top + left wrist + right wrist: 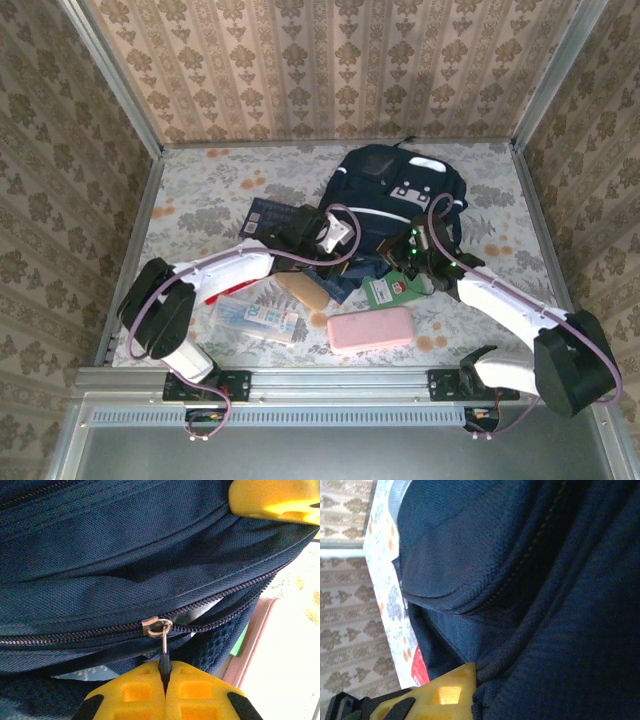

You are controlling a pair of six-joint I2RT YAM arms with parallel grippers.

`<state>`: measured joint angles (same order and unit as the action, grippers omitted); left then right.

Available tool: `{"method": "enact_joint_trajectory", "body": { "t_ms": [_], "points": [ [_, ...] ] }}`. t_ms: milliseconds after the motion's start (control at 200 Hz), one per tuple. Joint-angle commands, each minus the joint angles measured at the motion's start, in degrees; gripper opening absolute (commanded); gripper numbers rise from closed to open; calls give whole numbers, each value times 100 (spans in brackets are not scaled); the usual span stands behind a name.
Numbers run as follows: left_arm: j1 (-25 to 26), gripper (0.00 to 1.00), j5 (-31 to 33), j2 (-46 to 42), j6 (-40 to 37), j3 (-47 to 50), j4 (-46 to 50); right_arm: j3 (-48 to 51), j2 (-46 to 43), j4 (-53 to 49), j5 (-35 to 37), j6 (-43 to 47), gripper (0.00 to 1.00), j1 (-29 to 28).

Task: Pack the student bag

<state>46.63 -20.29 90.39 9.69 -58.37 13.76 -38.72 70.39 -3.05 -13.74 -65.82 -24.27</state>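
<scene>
Top external view: bag [400,185] lies at the far middle of the bench [200,190], a little to the right; both arms reach its near edge.
Left wrist view: left jaws are clenched on the zip pull [164,655]; the slider [156,626] sits on the zip, which is joined to its left and parted to its right.
Right wrist view: right jaws are closed, one yellow finger [447,695] against the bag cloth; whether cloth is pinched, I cannot tell.
Around: pink case [370,328], green card [390,290], tan block [300,290] and printed packet [255,318] lie near the bag's near edge; blue book [268,213] lies left of the bag.
In the way: the left arm passes over the book and just beside the block; the card lies below the right arm's end.
Count: one bag, one case, one card, one block, one packet, one book, two arms.
</scene>
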Motion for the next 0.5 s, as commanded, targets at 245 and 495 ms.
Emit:
{"method": "enact_joint_trajectory", "body": {
  "t_ms": [245, 495],
  "points": [
    [88, 0, -35, -545, 213, 135, 92, -1092, 410, -240, -1302, 1624, 0, 171],
    [256, 0, -102, -231, 287, -88, 137, -1341, 289, -1513, -616, 2250, 33, 602]
  ]
}}
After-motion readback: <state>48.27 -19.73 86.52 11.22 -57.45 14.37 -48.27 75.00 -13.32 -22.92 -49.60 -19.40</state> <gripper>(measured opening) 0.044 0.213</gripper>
